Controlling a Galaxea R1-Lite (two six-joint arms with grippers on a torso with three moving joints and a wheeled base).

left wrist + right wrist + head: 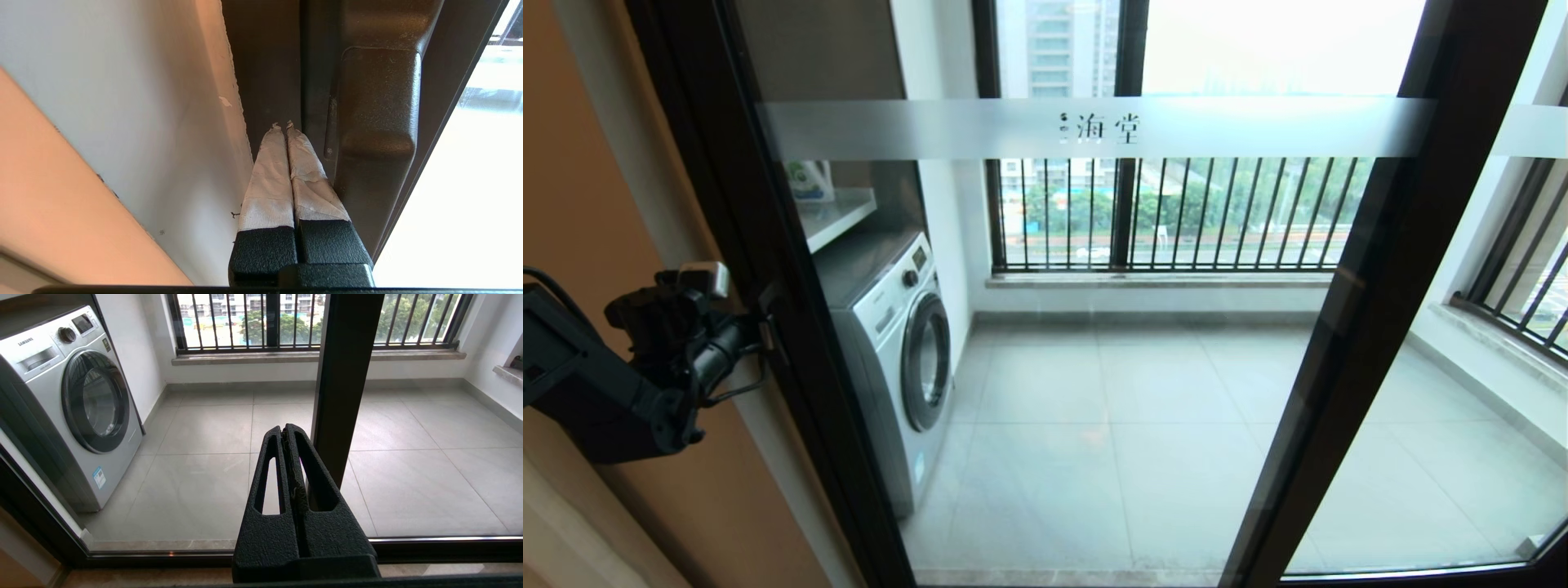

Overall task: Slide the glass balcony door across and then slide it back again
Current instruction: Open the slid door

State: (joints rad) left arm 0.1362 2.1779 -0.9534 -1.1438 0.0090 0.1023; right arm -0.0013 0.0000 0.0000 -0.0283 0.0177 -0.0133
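Note:
The glass balcony door [1107, 128] fills the head view, its frosted band printed with Chinese characters. Its dark left stile [768, 245] stands next to the orange wall. My left gripper [765, 335] is at that stile at handle height. In the left wrist view the left gripper [282, 124] is shut, with nothing between its white-taped fingers [267, 179]. They lie against the frame, right beside the short dark bar handle [378, 122]. My right gripper [284, 428] is shut and empty, low before the glass near the door's right stile [347, 375]; it is out of the head view.
Behind the glass stand a silver washing machine [898, 343], a tiled balcony floor [1111, 425] and a black-railed window [1176, 212]. A second panel with a plain frosted band [1531, 131] is at the right. The floor track [408, 543] runs below the right gripper.

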